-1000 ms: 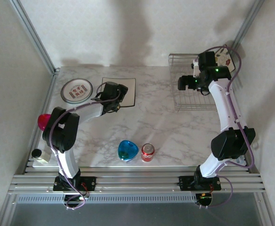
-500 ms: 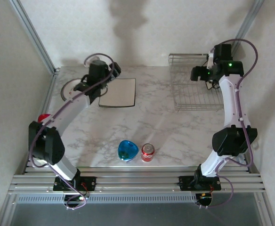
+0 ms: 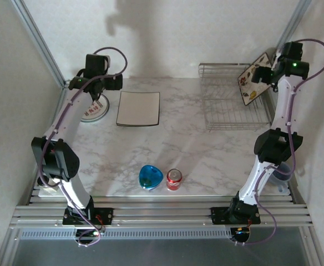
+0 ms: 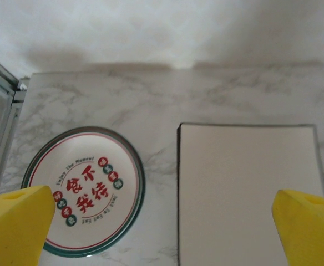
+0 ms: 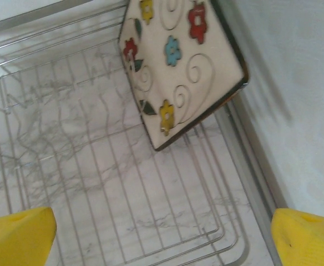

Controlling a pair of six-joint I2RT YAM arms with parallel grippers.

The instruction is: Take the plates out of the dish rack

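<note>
Marble tabletop (image 3: 206,155): round plate (image 4: 84,188) and plain square plate (image 4: 248,188) lie flat far left, below the left fingers (image 4: 15,221), which are spread wide and empty. One flowery plate (image 5: 178,66) leans tilted in the dish rack's (image 3: 231,127) far right corner, just ahead of the right fingers (image 5: 309,241), also wide open, holding nothing. Right arm's nearer.

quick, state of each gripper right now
left gripper: open, holding nothing
right gripper: open, holding nothing

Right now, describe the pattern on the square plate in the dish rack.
Square plate: cream, red, blue and yellow flowers, swirls; best in right wrist view.
</note>
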